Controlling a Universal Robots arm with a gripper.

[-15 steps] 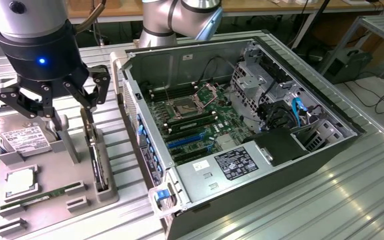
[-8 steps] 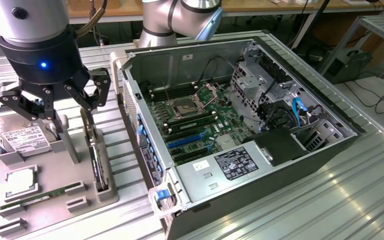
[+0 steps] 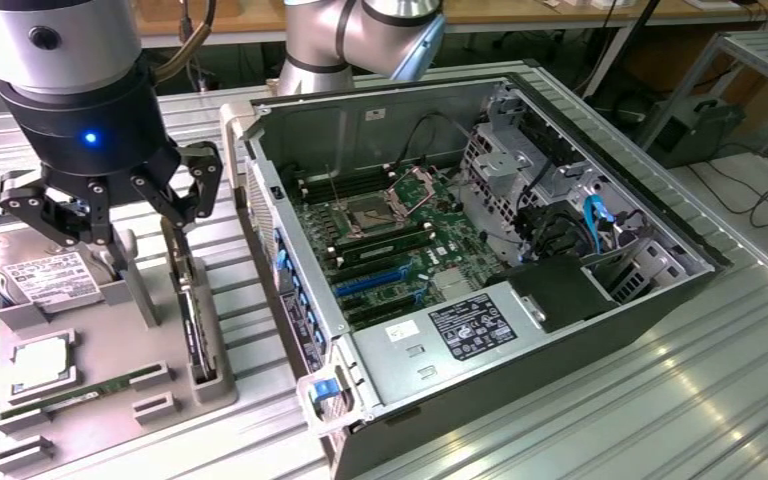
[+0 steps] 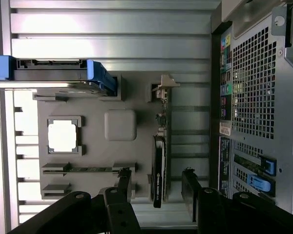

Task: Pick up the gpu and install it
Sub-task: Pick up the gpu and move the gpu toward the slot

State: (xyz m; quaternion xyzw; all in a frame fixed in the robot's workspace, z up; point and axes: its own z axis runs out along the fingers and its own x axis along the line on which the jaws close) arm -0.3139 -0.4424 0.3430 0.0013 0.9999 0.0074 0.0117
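the gpu [image 4: 158,168] is seen on edge beneath the gripper [image 3: 145,238], centred between its wide-open, empty fingers, long axis set across their closing line.

The silver-grey jointed robot arm [image 3: 344,35] stands at the back of the exterior view. Its pale cylindrical wrist [image 3: 51,40] hangs at that view's left, pointing straight down. Below the wrist sits the black two-fingered gripper [image 3: 144,235], with a blue light glowing on its round body. Its linkage fingers [image 3: 187,195] are spread wide, tips downward. In the wrist view the gripper [image 4: 156,178] shows both dark fingers [image 4: 123,183] parted, a broad gap between them.
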